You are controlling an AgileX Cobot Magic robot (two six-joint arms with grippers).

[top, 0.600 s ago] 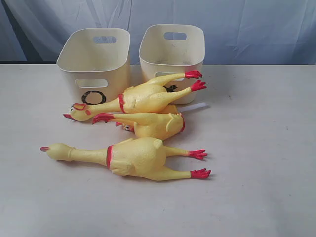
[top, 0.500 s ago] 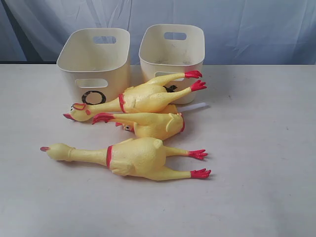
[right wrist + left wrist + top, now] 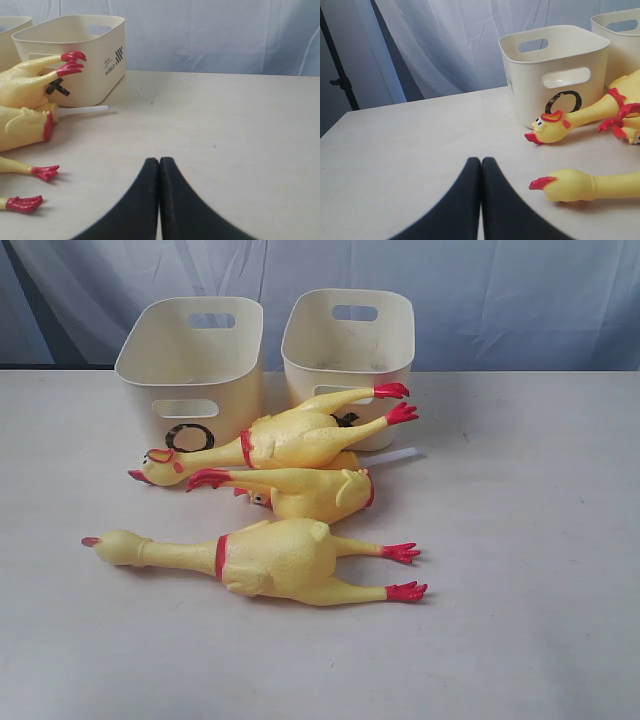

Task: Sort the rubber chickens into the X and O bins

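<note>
Three rubber chickens show plainly on the table. A long one (image 3: 270, 560) lies nearest the front, head to the left. A second (image 3: 305, 492) lies behind it with something yellow half hidden beneath. A third (image 3: 290, 435) rests against the bins, its red feet (image 3: 72, 57) over the X mark. The O bin (image 3: 225, 380) stands at the back left and the X bin (image 3: 305, 380) at the back right; both look empty. My left gripper (image 3: 481, 161) is shut on nothing, short of the front chicken's head (image 3: 570, 185). My right gripper (image 3: 159, 161) is shut too, right of the feet (image 3: 22, 202).
A thin white stick (image 3: 400, 455) pokes out from the pile toward the right. A pale curtain (image 3: 500, 300) hangs behind the table. Neither arm appears in the exterior view. A dark stand (image 3: 337, 75) rises beyond the table's left edge.
</note>
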